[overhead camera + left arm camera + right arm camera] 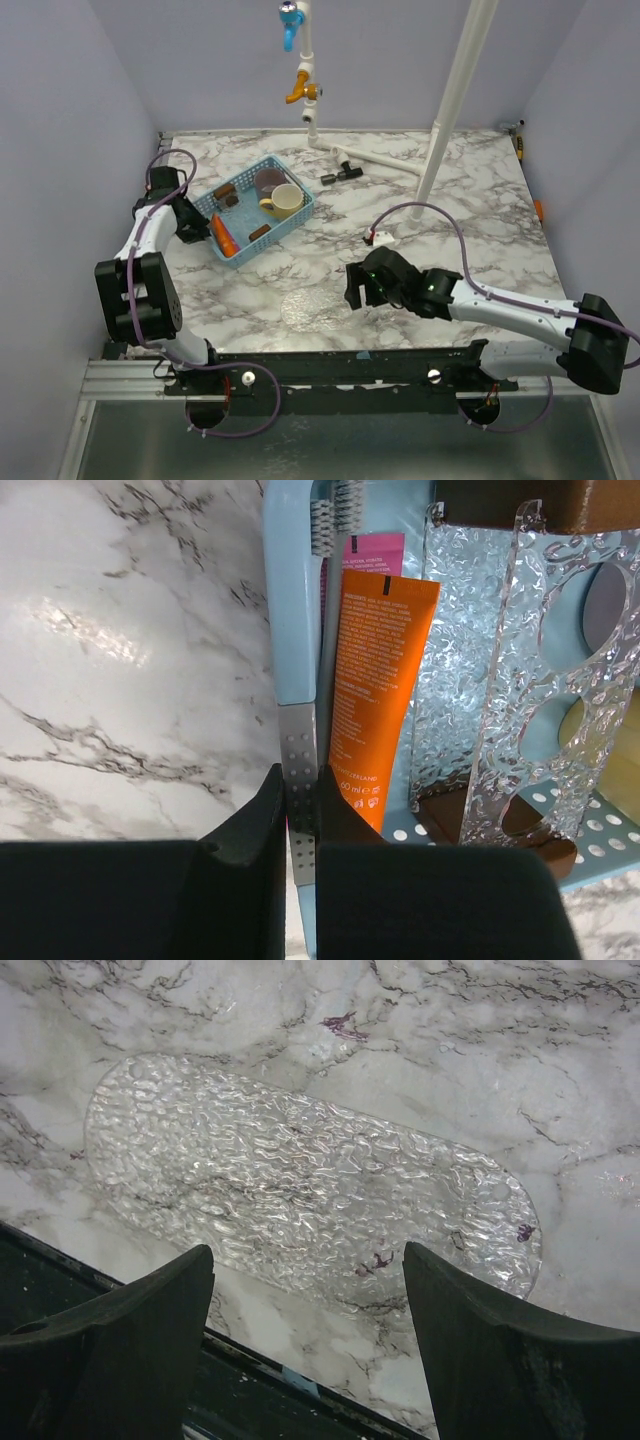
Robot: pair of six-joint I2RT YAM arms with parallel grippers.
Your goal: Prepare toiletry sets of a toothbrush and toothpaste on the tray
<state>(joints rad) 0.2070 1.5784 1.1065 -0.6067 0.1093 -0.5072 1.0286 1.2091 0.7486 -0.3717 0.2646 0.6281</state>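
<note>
Marble table [480, 220] — one tray [300, 1180], one basket [245, 170].

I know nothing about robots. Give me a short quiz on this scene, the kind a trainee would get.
1. True or false: something already lies on the clear tray.
2. What is the left gripper pinching? A) a cup B) the basket's rim C) a brown block
3. Fill in: the right gripper hangs over the tray with its fingers ___.

Key: 1 false, the tray is bare. 2 B, the fingers close on the rim. 3 open, and it holds nothing.
</note>
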